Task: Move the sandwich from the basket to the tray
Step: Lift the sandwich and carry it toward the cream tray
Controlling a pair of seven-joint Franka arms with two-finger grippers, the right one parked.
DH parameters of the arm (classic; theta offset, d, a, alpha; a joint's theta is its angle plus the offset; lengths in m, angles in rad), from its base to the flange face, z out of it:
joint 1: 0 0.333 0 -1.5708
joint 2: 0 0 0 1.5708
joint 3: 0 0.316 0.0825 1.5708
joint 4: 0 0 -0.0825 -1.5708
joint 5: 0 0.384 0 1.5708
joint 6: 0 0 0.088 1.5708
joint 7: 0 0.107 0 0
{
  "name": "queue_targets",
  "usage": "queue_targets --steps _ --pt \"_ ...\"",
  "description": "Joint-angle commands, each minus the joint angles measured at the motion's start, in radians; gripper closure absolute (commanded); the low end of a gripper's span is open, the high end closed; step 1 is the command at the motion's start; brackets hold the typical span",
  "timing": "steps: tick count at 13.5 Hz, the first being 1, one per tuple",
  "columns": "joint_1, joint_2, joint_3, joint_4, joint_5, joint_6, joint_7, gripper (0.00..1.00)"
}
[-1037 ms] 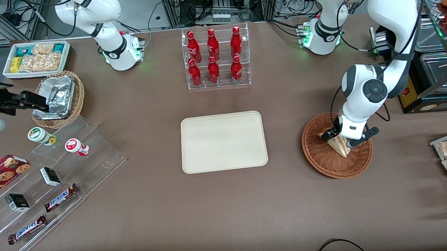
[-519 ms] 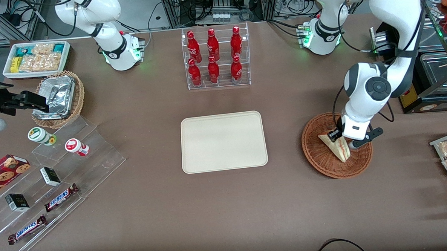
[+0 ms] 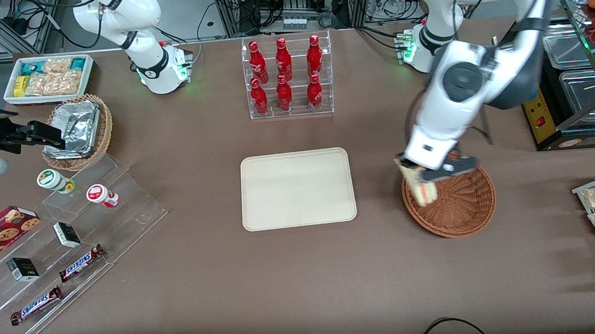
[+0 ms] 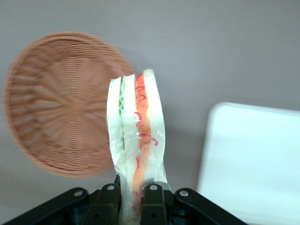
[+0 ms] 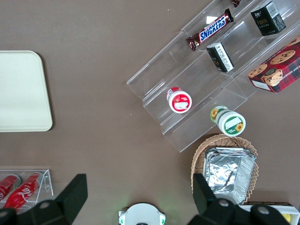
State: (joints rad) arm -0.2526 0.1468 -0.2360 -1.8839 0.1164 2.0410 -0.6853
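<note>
The gripper (image 4: pixel 132 197) is clamped on the sandwich (image 4: pixel 136 140), held in the air above the rim of the basket (image 3: pixel 460 207) nearest the tray (image 3: pixel 297 189). This looks like the carrying step; next it should travel over the tray and lower.

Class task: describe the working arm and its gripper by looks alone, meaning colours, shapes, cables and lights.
The working left arm is glossy white with rounded segments, dark grey bands and round grey joint caps. Black cables run along it, and green lights glow at its base. Its gripper, above the basket's rim, is black, and the fingers are flat with bolt holes.
</note>
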Motion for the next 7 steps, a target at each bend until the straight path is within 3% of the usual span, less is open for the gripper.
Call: queue_targets --steps 1,7 --pt "-0.156 0.146 0.007 0.149 0.014 -0.022 -0.08 1.0" --pt "-0.368 0.437 0.011 0.416 0.017 -0.012 -0.134 1.0"
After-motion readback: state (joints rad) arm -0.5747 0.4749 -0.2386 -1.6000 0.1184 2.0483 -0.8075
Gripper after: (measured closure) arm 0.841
